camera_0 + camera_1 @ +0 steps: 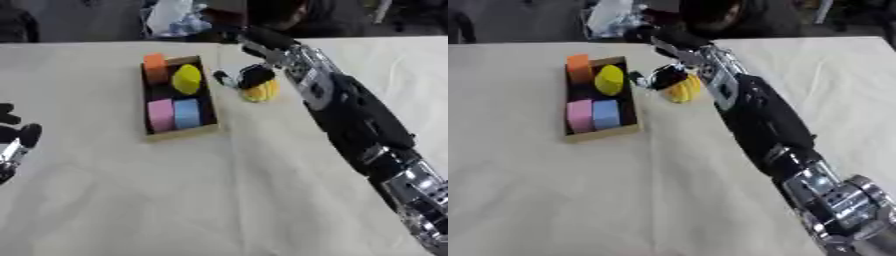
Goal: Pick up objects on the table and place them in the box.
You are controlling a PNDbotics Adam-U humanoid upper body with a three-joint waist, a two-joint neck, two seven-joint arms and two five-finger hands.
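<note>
Four blocks already fill the box (179,134); one yellow-orange object (262,91) sits on the desk (219,190) just right of it, not yet held by the right robot hand (249,77). Lift clear of the rim, then lower into a gap.

A shallow tan box (180,134) lies on the desk (175,200), its inside dark. In it are held an orange block (155,67) at the far end, a yellow rounded piece (186,79) beside it, and a pink block (160,114) and a blue block (186,113) side by side. A yellow-orange object (262,92) is seen just right of the box.
</note>
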